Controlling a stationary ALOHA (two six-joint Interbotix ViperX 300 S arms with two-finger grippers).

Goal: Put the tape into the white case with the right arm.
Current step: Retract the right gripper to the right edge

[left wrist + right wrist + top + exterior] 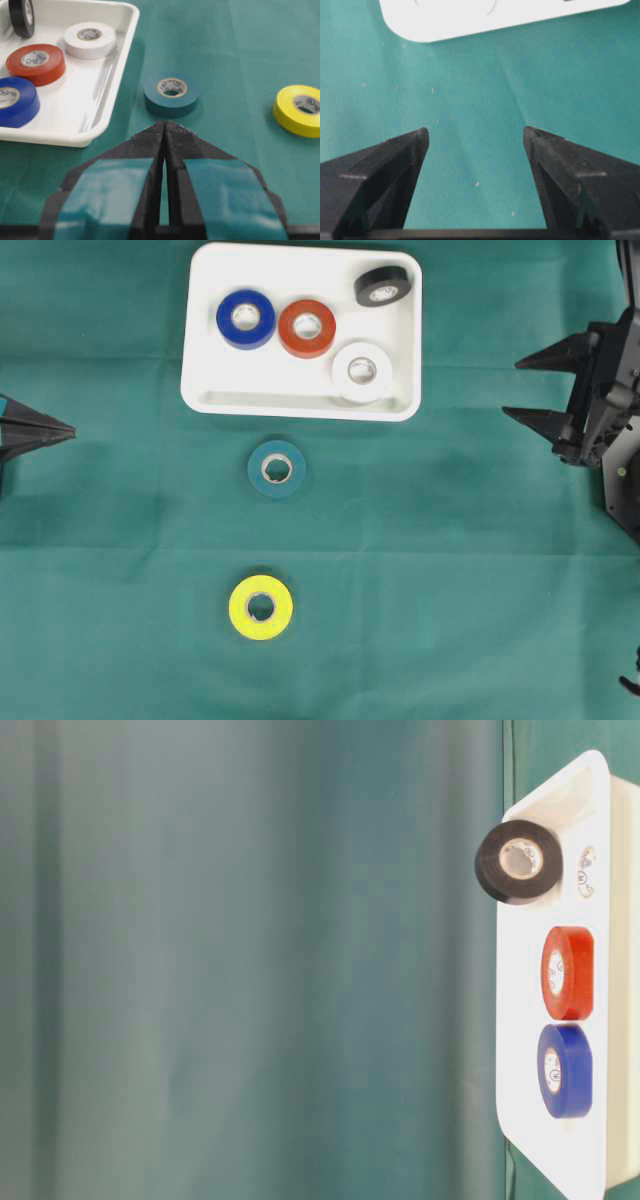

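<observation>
Glossy smooth plastic white case (pixel 117 60), matt woven green cloth (pixel 450 590) over the desk, smooth-sided yellow tape roll (pixel 299 110), matt black left hand (pixel 165 136) with rough-grained tips

The white case (pixel 302 398) is holding blue, red, white and leaning black rolls, while teal tape (pixel 276 469) and yellow tape (pixel 260 607) are lying flat outside.

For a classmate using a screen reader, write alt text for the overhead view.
A white case on a green cloth holds blue, red, white and black tape rolls. A teal roll and a yellow roll lie outside it. The right hand is open and empty at the right edge; the left hand is shut.
</observation>
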